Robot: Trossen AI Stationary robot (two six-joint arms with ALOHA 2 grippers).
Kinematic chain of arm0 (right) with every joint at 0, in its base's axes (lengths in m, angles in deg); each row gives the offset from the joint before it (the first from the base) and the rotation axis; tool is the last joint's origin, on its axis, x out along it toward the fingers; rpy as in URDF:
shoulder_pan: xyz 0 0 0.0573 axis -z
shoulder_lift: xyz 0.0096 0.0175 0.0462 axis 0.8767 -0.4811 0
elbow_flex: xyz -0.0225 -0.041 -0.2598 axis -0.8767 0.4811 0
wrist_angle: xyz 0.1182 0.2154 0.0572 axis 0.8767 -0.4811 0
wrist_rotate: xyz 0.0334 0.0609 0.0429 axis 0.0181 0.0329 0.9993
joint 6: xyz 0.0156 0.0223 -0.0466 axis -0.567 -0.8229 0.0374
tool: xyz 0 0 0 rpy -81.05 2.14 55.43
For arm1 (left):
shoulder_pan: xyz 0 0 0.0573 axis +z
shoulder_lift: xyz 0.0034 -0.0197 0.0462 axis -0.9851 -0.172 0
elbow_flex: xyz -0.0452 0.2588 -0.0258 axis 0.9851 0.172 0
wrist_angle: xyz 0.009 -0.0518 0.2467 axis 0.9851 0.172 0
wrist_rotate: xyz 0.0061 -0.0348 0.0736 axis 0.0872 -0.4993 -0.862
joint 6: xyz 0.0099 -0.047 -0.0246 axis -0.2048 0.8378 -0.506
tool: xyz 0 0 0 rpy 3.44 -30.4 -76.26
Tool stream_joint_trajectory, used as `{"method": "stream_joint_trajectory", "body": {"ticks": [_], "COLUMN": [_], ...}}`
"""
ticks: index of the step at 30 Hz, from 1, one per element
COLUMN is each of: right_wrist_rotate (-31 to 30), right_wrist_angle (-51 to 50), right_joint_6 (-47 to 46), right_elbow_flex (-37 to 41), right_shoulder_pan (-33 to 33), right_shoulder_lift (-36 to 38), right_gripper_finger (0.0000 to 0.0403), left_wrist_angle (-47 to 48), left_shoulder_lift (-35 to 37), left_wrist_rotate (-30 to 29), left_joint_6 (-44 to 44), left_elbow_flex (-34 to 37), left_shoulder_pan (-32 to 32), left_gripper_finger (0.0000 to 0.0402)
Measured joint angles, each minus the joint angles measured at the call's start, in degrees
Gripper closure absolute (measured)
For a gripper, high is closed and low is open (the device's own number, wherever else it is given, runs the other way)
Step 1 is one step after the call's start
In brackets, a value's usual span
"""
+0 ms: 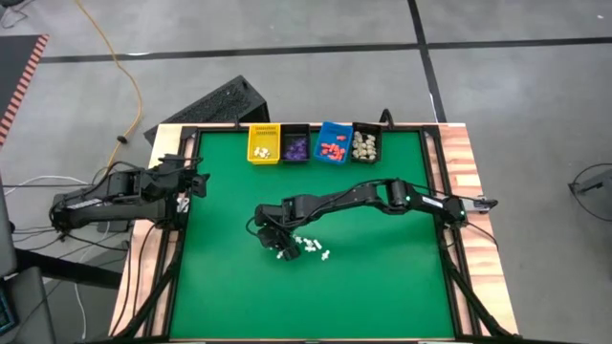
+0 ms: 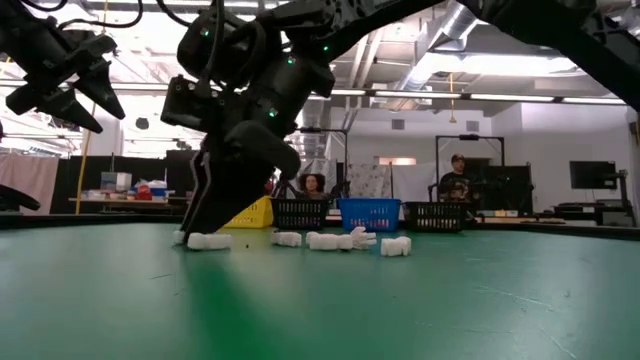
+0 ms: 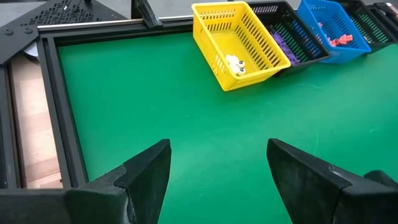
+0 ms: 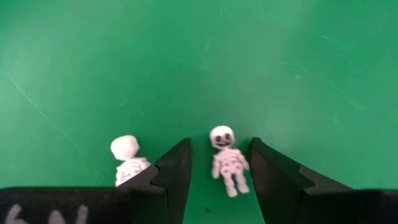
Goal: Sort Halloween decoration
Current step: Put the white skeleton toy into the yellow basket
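1. High view. Right gripper (image 1: 278,250) reaches to the middle of the green felt table (image 1: 382,287), lowered at the nine o'clock end of a short row of small white plastic skeleton figures (image 1: 311,247), presumably because these pieces are not yet sorted. Along the twelve o'clock edge stand a yellow slotted plastic bin (image 1: 264,143), a black bin holding purple pieces (image 1: 295,145), a blue bin holding orange-red pieces (image 1: 333,144) and a black bin holding cream pieces (image 1: 364,144), one colour to each.
2. Low view. Right gripper's fingertips meet the table at the row's end; the white figures lie flat.
3. Left wrist view. Left gripper (image 3: 217,168) waits at the table's nine o'clock edge, jaws spread and empty, facing the yellow bin, which already holds white pieces.
4. Right wrist view. Parted fingers straddle one white skeleton (image 4: 227,163) without yet clenching it; a second skeleton (image 4: 127,158) lies just outside one finger.
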Motion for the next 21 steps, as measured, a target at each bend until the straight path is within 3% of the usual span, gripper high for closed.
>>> {"method": "stream_joint_trajectory", "body": {"ticks": [5,14,21], "right_wrist_rotate": [-3.11,-2.96,-2.33], "right_wrist_angle": [-1.74,-3.02,-4.8], "right_joint_6": [-1.88,-7.08,-11.84], "right_elbow_flex": [-0.15,-0.09,-5.16], "right_shoulder_pan": [0.04,0.42,2.65], "right_shoulder_lift": [-0.63,-0.35,-0.9], "right_gripper_finger": [0.024,0.0351,0.0355], "left_wrist_angle": [0.04,0.14,0.09], "left_shoulder_lift": [0.0,0.02,0.02], "left_wrist_rotate": [0.02,0.09,0.11], "left_joint_6": [0.0,0.0,0.02], "left_elbow_flex": [0.01,0.01,0.01], "left_shoulder_pan": [0.01,0.01,0.01], "left_gripper_finger": [0.0145,0.0145,0.0145]}}
